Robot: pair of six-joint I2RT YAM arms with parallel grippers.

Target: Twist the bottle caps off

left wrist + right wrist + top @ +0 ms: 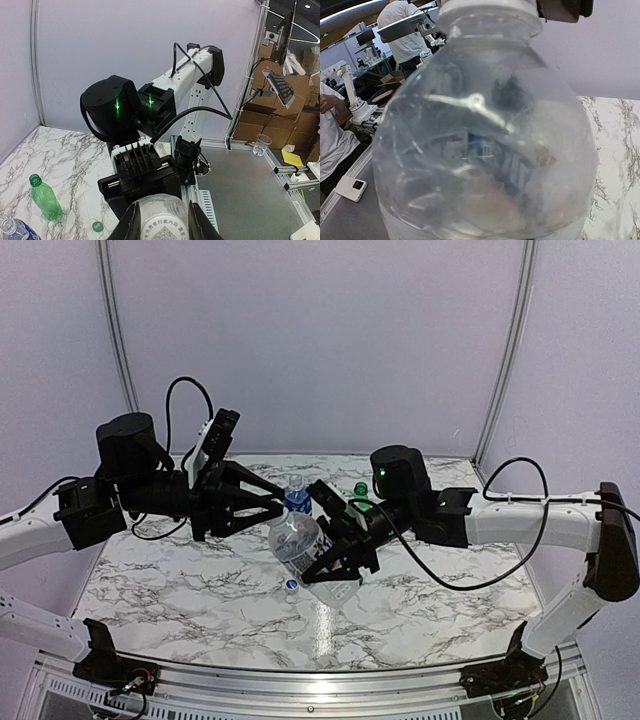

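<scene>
The clear bottle with the white label (pixel 300 542) is held tilted above the table, neck toward the left. My right gripper (pixel 331 536) is shut around its body, and the bottle fills the right wrist view (pixel 485 140), hiding that gripper's fingers. My left gripper (pixel 277 513) is shut on its whitish cap (pixel 162 226), one finger at each side (pixel 131 222). The blue-label bottle (pixel 296 496) stands behind it. The green bottle (pixel 44 196) stands upright further back. A loose green cap (pixel 97 226) lies on the table, and a small bluish cap (pixel 291 585) lies near the front.
The marble table (pixel 180 590) ends at a metal rail (pixel 300 680) along the near edge. White walls stand close behind and to the sides. Both arms meet over the table's middle, with cables hanging from them.
</scene>
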